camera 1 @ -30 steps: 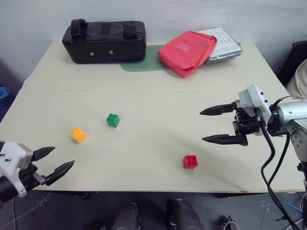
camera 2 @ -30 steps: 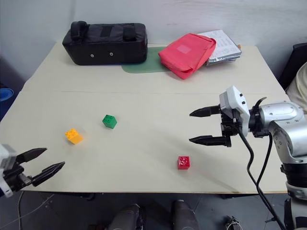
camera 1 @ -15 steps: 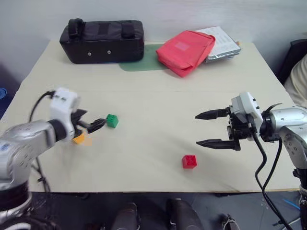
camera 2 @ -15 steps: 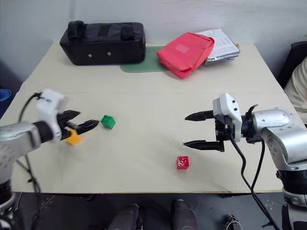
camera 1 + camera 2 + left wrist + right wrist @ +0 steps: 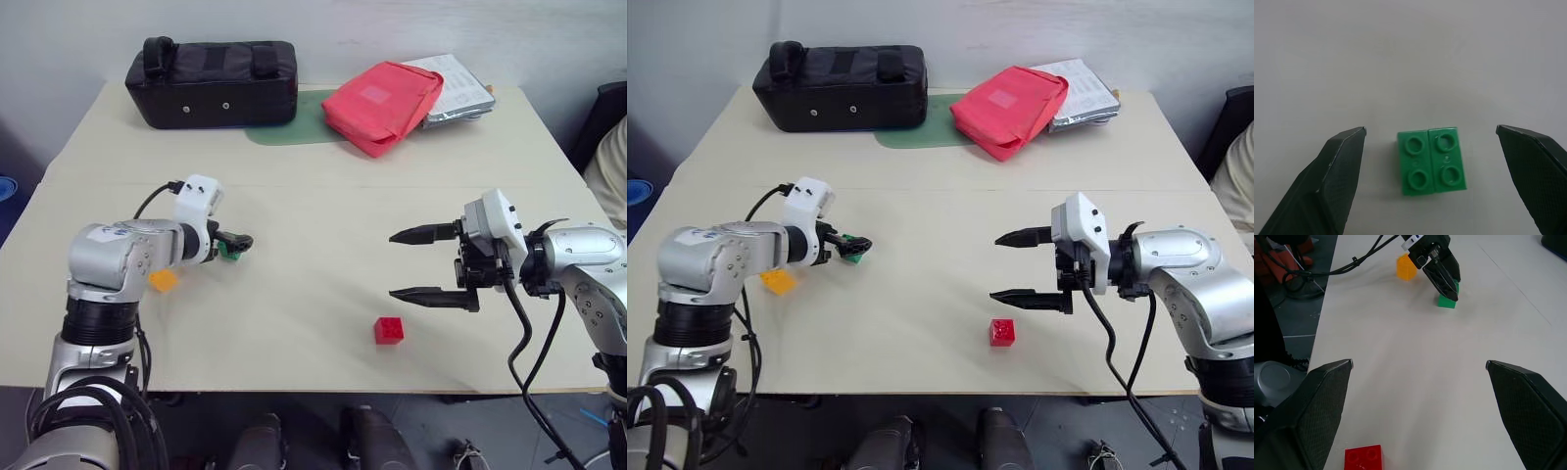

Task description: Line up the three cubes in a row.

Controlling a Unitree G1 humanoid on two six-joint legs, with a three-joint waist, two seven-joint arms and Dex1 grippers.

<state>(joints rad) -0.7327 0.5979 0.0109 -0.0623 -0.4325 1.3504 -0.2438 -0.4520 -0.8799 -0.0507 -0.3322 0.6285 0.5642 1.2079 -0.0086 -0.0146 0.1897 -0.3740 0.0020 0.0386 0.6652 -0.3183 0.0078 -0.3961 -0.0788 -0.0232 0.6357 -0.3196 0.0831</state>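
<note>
L hand (image 5: 1430, 181), fingers apart, straddles green cube (image 5: 1431, 161); I'd drop lower, centre on it, then pinch w/o nudging it across the counter (image 5: 323, 206).

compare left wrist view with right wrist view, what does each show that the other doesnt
Left wrist view alone: the four studs on top of the green cube, which sits on the table between the left hand's open fingers, touching neither.

Right wrist view alone: the red cube, the orange-yellow cube and the open right hand.

Both: the green cube, the left hand and the pale table.
</note>
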